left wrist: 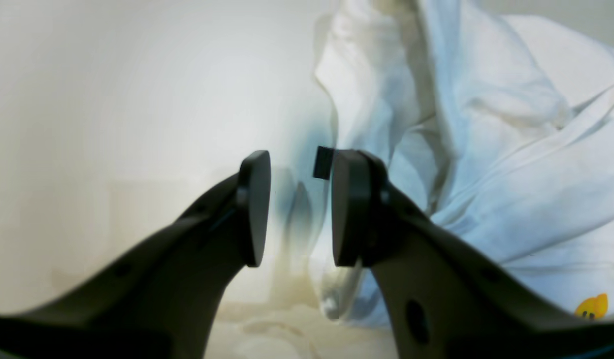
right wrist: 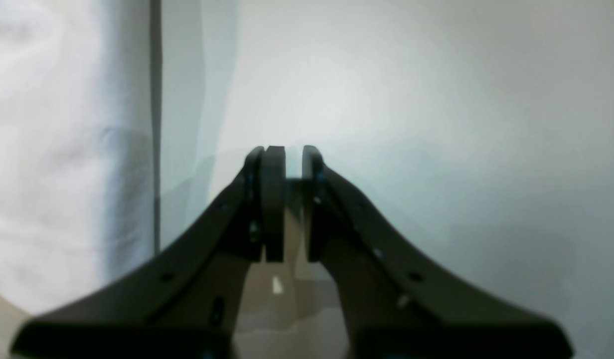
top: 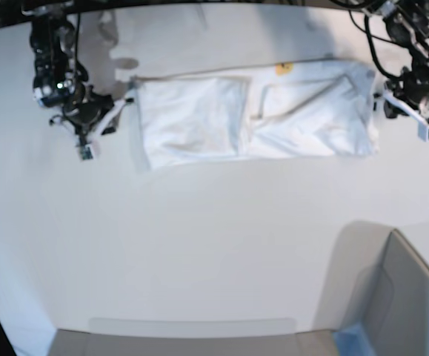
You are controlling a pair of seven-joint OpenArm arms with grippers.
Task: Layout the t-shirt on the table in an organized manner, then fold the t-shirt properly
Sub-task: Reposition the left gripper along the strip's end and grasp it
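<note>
The white t-shirt (top: 251,115) lies folded into a long band across the far part of the table (top: 199,245), with a bit of yellow print showing at its far edge. My left gripper (top: 392,104) hovers just off the shirt's right end. In the left wrist view the left gripper (left wrist: 301,209) is open with nothing between its fingers, and the rumpled t-shirt (left wrist: 486,149) lies right of them. My right gripper (top: 110,113) sits just off the shirt's left end. In the right wrist view the right gripper (right wrist: 293,199) has its jaws almost together and empty, with the t-shirt (right wrist: 53,149) to its left.
A grey bin (top: 403,297) with a blue corner stands at the near right. The table's curved far edge (top: 199,6) runs just behind the shirt and both arms.
</note>
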